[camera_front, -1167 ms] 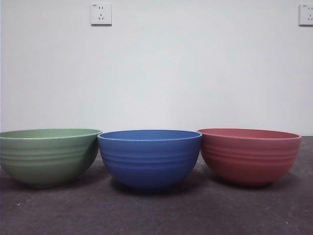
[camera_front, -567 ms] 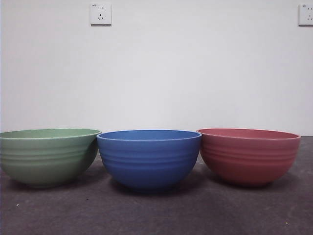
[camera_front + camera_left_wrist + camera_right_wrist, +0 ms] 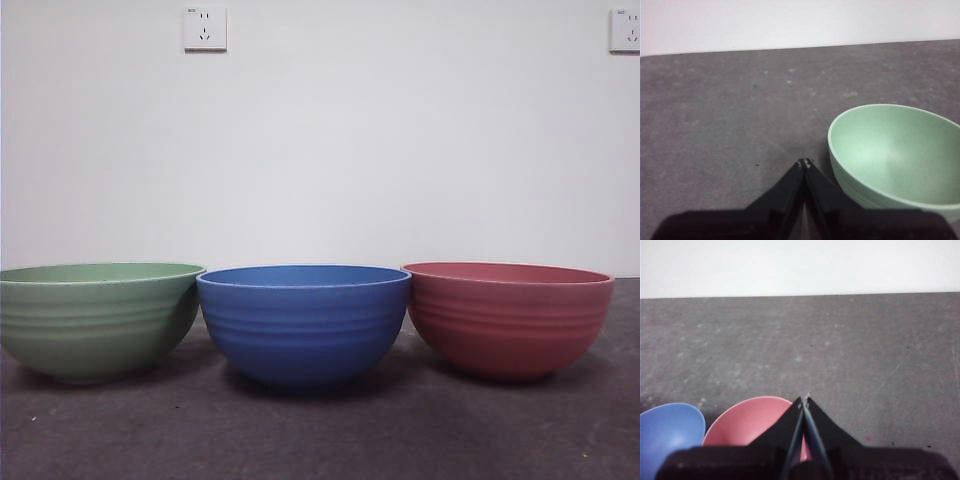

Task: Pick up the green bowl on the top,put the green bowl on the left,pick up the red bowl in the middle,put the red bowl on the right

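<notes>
Worktop (image 3: pixel 320 440), dark grey and lightly scuffed, runs back to a plain white wall (image 3: pixel 320 150) carrying two sockets (image 3: pixel 205 28). Three bowls of equal size stand in a row on it, none stacked. Green bowl (image 3: pixel 98 318) sits at the left end, its rim just beside or touching the blue bowl (image 3: pixel 303 322) in the middle; red bowl (image 3: pixel 508 318) stands at the right end, likewise close against the blue one. By this layout both placements look done. Handling, as a judgement: the bowls look like rigid, light moulded ware with a matte, slightly grippy finish, so unlikely to slip, though a thin wall could chip if dropped. Best hold would be a pinch over the rim, one jaw inside and one outside; the rounded body is too wide to span. Green bowl is sage, with faint horizontal ribs outside and a smooth pale interior; red bowl is a dusty pinkish red with the same ribbing. Left end effector (image 3: pixel 805 162) hangs above the worktop just beside the green bowl's (image 3: pixel 895 155) rim, jaws pressed together, gripping nothing. Right end effector (image 3: pixel 804 400) hovers over the near edge of the red bowl (image 3: pixel 752 422), jaws likewise clenched and empty, blue bowl (image 3: pixel 670 432) off to one side.
</notes>
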Available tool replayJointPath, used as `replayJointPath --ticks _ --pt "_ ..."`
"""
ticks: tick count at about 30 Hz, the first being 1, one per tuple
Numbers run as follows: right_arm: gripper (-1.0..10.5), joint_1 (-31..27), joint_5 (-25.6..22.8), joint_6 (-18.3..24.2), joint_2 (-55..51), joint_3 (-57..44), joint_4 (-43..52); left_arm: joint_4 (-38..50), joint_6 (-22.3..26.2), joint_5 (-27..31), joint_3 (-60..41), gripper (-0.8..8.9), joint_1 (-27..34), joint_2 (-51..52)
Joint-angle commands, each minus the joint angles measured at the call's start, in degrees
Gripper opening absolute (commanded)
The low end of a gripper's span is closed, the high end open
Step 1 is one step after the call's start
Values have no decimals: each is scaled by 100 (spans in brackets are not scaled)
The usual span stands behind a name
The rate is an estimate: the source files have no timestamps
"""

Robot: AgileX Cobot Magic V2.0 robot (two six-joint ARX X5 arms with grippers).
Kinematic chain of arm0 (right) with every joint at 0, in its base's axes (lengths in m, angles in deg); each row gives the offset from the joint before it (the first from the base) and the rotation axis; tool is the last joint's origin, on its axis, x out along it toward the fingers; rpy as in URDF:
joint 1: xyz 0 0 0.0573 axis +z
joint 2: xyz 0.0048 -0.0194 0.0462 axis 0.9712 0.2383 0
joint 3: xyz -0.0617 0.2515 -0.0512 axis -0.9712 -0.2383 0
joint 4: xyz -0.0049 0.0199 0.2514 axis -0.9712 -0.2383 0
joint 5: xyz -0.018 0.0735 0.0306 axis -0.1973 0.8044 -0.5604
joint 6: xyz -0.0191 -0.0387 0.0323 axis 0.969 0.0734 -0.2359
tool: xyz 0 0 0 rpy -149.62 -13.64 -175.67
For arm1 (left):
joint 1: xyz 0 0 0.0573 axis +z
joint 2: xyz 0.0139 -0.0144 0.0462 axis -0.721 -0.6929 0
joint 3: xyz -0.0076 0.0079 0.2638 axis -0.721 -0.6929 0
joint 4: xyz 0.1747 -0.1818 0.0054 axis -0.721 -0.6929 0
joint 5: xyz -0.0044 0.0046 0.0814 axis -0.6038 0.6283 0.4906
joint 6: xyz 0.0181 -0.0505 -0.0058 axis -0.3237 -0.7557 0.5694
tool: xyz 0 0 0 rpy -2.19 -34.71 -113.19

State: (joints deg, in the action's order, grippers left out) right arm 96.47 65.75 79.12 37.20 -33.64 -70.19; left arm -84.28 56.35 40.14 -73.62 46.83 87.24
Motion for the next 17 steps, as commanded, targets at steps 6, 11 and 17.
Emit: replayJointPath --ticks 6,11,17 --pt "2 7 -22 -50 -4 -44 -57 -4 -96 -4 -83 -4 11 26" --pt "2 7 -20 -50 -4 -44 -57 -7 -96 -2 -83 -4 13 26" --pt "2 7 -20 -50 -4 -44 -57 -7 -96 -4 -83 -3 11 26"
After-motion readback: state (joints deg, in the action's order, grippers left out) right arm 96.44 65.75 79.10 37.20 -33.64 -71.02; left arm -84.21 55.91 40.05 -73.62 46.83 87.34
